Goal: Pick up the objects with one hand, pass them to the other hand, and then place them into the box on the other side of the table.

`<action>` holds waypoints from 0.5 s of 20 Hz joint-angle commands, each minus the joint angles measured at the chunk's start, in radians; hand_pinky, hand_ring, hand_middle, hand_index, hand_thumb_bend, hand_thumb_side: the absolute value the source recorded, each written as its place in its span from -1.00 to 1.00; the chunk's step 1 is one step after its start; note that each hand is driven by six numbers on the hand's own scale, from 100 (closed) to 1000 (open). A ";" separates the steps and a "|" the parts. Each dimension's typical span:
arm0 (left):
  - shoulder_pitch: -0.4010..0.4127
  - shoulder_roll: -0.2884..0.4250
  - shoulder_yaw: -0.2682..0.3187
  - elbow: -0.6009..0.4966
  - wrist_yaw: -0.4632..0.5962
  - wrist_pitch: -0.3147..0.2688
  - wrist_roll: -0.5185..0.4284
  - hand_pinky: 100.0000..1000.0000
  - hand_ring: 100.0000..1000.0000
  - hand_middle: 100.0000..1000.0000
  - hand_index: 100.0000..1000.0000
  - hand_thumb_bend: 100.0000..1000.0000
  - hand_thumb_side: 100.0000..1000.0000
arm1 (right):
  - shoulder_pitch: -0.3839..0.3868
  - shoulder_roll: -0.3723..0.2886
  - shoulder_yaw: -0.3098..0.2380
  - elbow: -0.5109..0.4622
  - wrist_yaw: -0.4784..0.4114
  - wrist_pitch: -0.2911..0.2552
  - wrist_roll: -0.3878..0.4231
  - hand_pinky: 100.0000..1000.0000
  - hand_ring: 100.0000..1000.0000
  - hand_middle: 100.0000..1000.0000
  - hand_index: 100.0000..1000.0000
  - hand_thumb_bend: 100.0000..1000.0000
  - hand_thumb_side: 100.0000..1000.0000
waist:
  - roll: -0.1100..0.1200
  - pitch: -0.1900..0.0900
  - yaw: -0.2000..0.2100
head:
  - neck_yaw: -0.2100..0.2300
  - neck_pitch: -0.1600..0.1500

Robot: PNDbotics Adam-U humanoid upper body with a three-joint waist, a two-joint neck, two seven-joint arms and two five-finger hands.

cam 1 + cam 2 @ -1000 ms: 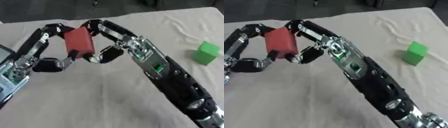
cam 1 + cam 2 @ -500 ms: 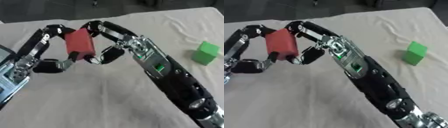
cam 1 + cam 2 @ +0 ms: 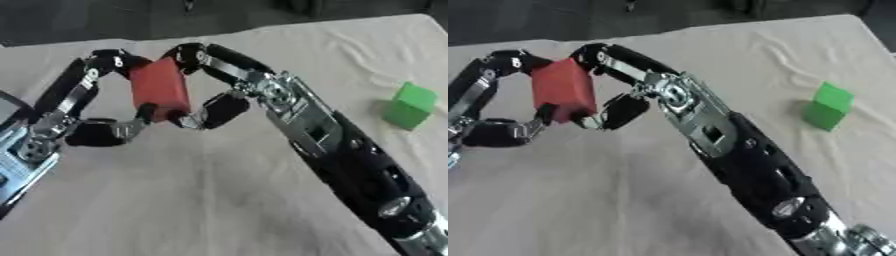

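A red block (image 3: 159, 90) hangs above the cloth-covered table (image 3: 219, 200), held between both hands. My left hand (image 3: 87, 131) comes in from the left, its fingers arching over the block's top and its thumb under the bottom edge. My right hand (image 3: 219, 107) reaches across from the lower right, fingers curled over the block's upper right corner and thumb pressed at its lower right. Both hands are shut on the block. A green cube (image 3: 408, 105) sits on the table at the right, far from both hands. No box shows in either view.
The wrinkled white cloth covers the whole table, and its far edge (image 3: 262, 30) meets a dark background. My right forearm (image 3: 350, 165) lies diagonally across the lower right of the views.
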 commanded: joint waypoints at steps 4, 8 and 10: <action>-0.024 0.028 0.031 0.000 -0.009 -0.006 0.017 0.19 0.10 -0.69 -0.56 -1.00 -1.00 | -0.004 -0.005 0.006 0.005 -0.007 0.018 0.003 0.64 0.61 0.66 1.00 -0.60 -1.00 | 0.002 -0.018 0.000 | -0.003 0.004; -0.024 0.027 0.032 0.005 -0.015 -0.006 0.023 0.19 0.10 -0.70 -0.56 -1.00 -1.00 | -0.005 -0.004 0.010 0.003 -0.008 0.034 -0.024 0.64 0.61 0.66 0.99 -0.58 -1.00 | 0.002 -0.017 0.000 | -0.004 0.003; -0.024 0.026 0.031 0.007 -0.017 -0.007 0.025 0.19 0.09 -0.70 -0.57 -1.00 -1.00 | -0.005 -0.004 0.012 0.004 -0.010 0.036 -0.026 0.64 0.61 0.67 1.00 -0.66 -1.00 | 0.002 -0.016 0.000 | -0.004 0.003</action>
